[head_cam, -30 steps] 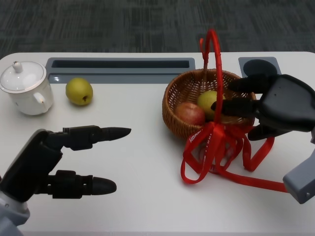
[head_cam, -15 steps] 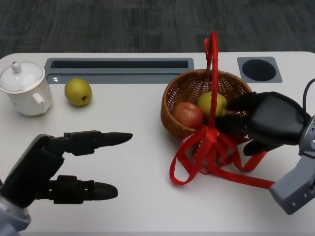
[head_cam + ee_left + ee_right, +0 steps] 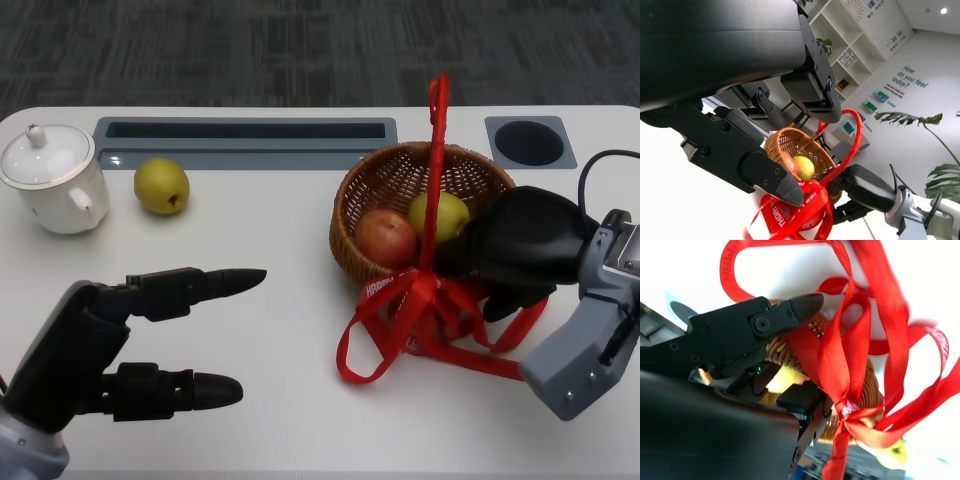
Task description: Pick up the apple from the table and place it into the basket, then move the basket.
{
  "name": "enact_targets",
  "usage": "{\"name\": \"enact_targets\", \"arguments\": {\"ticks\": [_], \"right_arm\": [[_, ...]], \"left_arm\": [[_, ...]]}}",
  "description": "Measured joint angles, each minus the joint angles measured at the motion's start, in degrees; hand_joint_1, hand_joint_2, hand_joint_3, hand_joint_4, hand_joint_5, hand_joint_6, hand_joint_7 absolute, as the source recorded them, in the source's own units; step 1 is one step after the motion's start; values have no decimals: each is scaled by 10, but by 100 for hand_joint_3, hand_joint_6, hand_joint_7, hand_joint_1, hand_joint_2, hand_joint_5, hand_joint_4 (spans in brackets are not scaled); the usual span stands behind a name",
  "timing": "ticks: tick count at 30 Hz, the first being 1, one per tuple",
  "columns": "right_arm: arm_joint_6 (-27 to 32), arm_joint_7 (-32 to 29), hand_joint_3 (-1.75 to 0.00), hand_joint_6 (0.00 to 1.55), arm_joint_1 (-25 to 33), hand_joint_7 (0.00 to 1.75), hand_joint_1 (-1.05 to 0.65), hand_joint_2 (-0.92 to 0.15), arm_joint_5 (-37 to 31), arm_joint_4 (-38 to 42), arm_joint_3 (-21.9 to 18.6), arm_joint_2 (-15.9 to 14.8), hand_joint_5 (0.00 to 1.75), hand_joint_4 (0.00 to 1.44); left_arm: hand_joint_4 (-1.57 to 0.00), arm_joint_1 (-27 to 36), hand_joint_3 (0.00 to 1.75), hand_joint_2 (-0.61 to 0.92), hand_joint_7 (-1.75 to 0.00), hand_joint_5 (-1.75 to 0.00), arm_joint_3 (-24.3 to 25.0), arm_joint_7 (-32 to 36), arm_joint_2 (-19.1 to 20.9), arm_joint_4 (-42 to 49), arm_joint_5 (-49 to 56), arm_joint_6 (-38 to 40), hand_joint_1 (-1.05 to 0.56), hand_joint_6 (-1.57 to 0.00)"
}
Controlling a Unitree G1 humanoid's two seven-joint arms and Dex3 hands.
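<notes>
A wicker basket [image 3: 370, 175] with a tall red handle [image 3: 437, 150] and loose red ribbon [image 3: 400, 320] stands right of centre. Inside lie a red apple [image 3: 386, 238] and a yellow-green fruit [image 3: 440, 215]. My right hand [image 3: 515, 245] is closing on the basket's near right rim, its fingers still apart around the wicker [image 3: 872, 395] in the right wrist view. My left hand [image 3: 120, 345] hovers at the near left with fingers stretched out and apart, holding nothing. The left wrist view shows the basket [image 3: 790, 145] beyond those fingers.
A yellow-green pear [image 3: 162, 185] lies on the table at the far left beside a white lidded teapot [image 3: 48, 178]. A grey slot [image 3: 245, 130] runs along the far edge, with a round recess [image 3: 528, 142] at the far right.
My right hand has come down at the basket's near right rim and begun to close. The ribbon tail slid leftward. My left hand stayed put.
</notes>
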Motion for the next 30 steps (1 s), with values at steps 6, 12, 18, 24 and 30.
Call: {"name": "enact_targets", "arguments": {"ticks": [6,12,18,24,30], "right_arm": [[10,73,-1,106,4,1,-38,-91,63,2,-54,3,147,89],[-6,162,0,106,11,0,-32,-91,136,0,-121,3,102,92],[-27,219,0,107,13,0,-34,-90,182,-11,-167,7,159,78],[-31,236,-2,103,29,0,-36,-91,199,-13,-186,17,160,77],[-4,234,-7,99,32,0,-38,-92,187,-15,-181,17,151,82]], "left_arm": [[-89,5,0,64,-1,0,6,5,-3,0,0,-5,-37,-82],[-89,5,0,64,-1,0,8,7,-5,0,0,-5,-36,-83],[-90,3,0,64,-1,-1,8,9,-5,0,0,-12,-38,-83],[-90,3,0,65,-1,0,9,10,-5,0,0,-13,-40,-83],[-90,3,0,65,-1,0,9,11,-5,0,0,-14,-41,-84]]}}
